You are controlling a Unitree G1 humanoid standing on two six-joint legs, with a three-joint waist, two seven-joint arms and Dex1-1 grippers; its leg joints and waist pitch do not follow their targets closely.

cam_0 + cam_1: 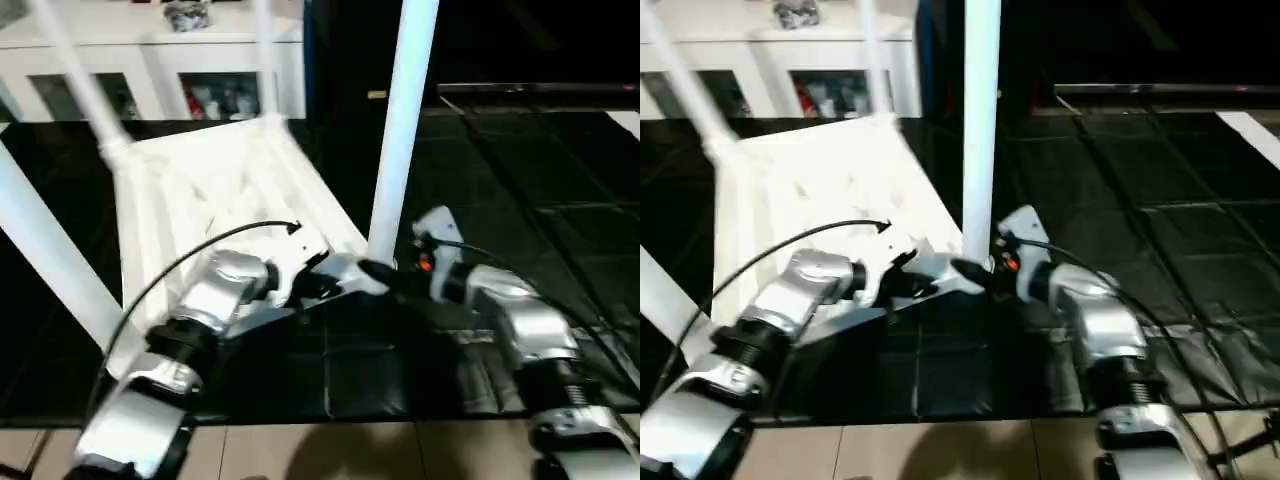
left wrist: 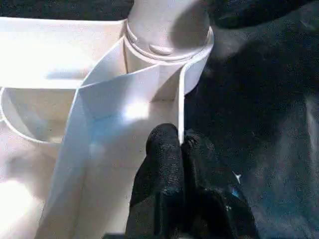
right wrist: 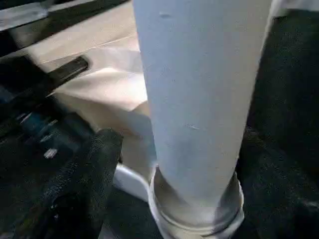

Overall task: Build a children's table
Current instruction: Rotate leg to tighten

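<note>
Fingers first: my left gripper (image 2: 180, 149) is clenched on the thin side wall of the table top (image 1: 215, 180), which lies upside down on the black floor mat (image 1: 520, 170), ribs up. My right gripper (image 1: 385, 272) sits at the base of the near leg (image 1: 405, 120); one black finger (image 3: 92, 164) stands just beside that leg without clasping it, so I read those fingers as released. The leg stands upright in its corner socket (image 2: 169, 45). Other legs (image 1: 85, 85) already rise from the far and left corners. I judge this the last leg's seating; next I'd check it's fully home, then free both grippers. A white cabinet (image 1: 150, 60) stands behind, well apart; nothing blocks me.
</note>
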